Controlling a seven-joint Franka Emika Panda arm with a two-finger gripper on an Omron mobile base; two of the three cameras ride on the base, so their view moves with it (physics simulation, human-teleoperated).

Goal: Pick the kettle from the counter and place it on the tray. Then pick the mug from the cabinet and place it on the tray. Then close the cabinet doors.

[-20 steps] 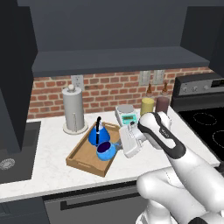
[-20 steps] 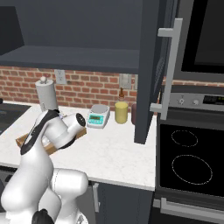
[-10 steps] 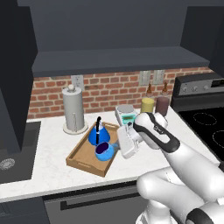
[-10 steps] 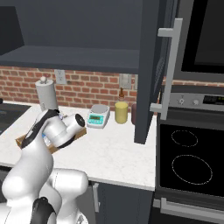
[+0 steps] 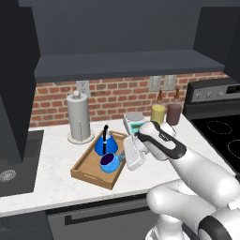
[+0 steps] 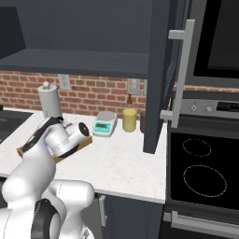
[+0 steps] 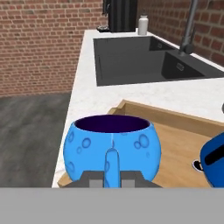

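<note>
The mug [image 5: 109, 162] is held tilted above the front part of the tray [image 5: 86, 168], with the kettle [image 5: 105, 143] just behind it. The end effector [image 5: 127, 158] is beside the mug; its fingers [image 7: 89, 178] are apart around the mug's handle.

The white arm rises from the lower right of the left base view, bends at a dark-banded elbow near mid-frame and reaches left. Its gripper [image 5: 125, 157] points left and slightly down at frame centre. In the hand view, the jaws sit either side of a handle, holding it.
</note>
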